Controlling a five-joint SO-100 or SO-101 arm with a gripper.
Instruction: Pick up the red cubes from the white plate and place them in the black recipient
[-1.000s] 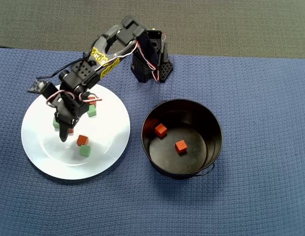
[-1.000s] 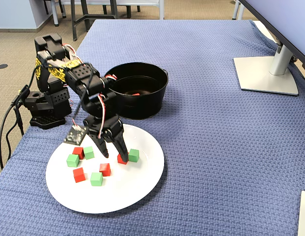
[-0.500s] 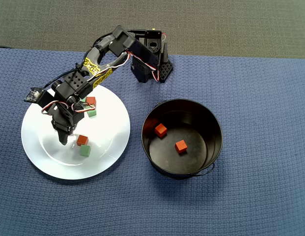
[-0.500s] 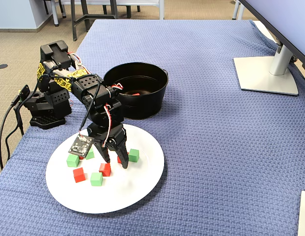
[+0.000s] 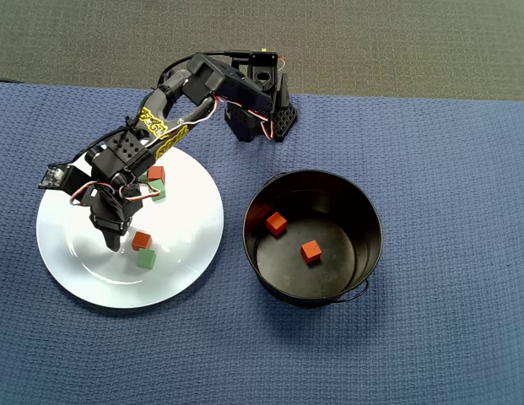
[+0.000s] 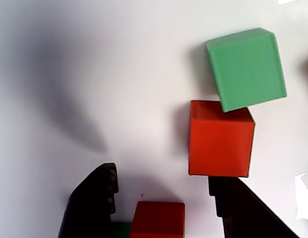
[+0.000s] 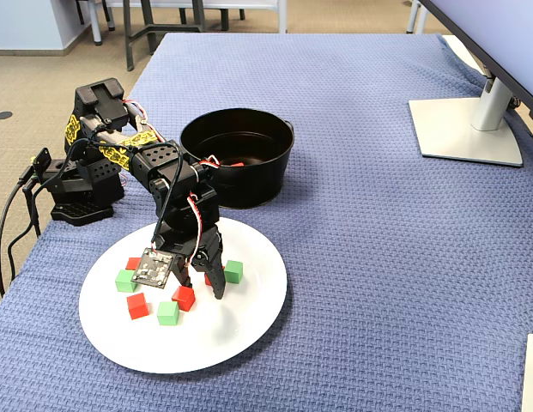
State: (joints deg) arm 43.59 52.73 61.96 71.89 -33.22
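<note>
Gripper (image 7: 208, 279) over the white plate (image 7: 240, 330), jaws apart, nothing held.
Overhead view, left to right: plate holds red cubes (image 5: 142, 240) mixed with green cubes (image 5: 146, 259); gripper points down at them. Cubes have no long axis. Black recipient (image 5: 313, 237) sits right of the plate, upright, two red cubes inside.

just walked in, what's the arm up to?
It is sorting red cubes off the white plate into the black recipient. Two red cubes already lie in the recipient. The gripper is open, low over the plate, holding nothing. In the wrist view, a red cube lies just ahead of one finger, touching a green cube. More red and green cubes remain on the plate.
</note>
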